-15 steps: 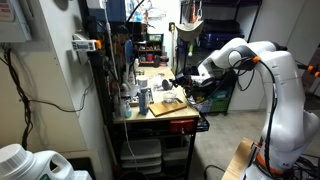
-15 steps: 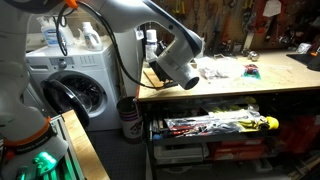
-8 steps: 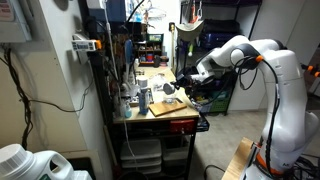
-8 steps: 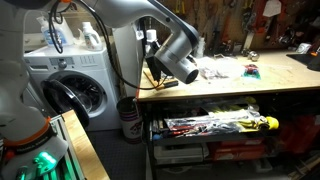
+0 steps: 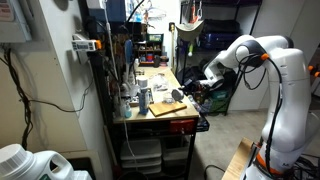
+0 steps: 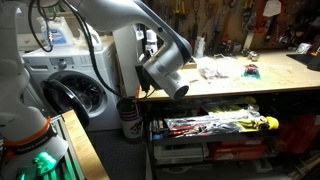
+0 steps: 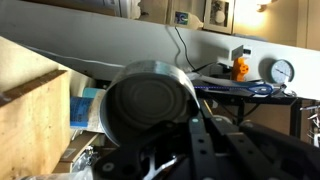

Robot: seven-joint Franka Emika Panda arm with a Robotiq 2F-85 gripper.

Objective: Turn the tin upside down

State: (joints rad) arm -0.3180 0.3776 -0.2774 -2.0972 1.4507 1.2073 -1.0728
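Observation:
In the wrist view the tin [image 7: 148, 102] fills the middle. It is round and silvery, lies on its side, and its dark open mouth points at the camera. My gripper [image 7: 168, 135] is closed on its rim, with one dark finger along its right side, and holds it in the air. In an exterior view the gripper [image 5: 192, 90] hangs by the near end of the workbench [image 5: 150, 112]; the tin is a small grey disc there. In an exterior view the arm's wrist [image 6: 165, 72] hides the fingers and the tin.
A wooden board [image 5: 166, 106] and several bottles [image 5: 133, 95] stand on the bench. The benchtop [image 6: 235, 85] carries small clutter, with tool drawers [image 6: 215, 126] below. A washing machine [image 6: 75, 92] stands beside the bench. A wooden panel [image 7: 30, 115] is at the left.
The arm has moved the gripper a little sideways by the end of the bench and a little lower, and the wrist has rotated.

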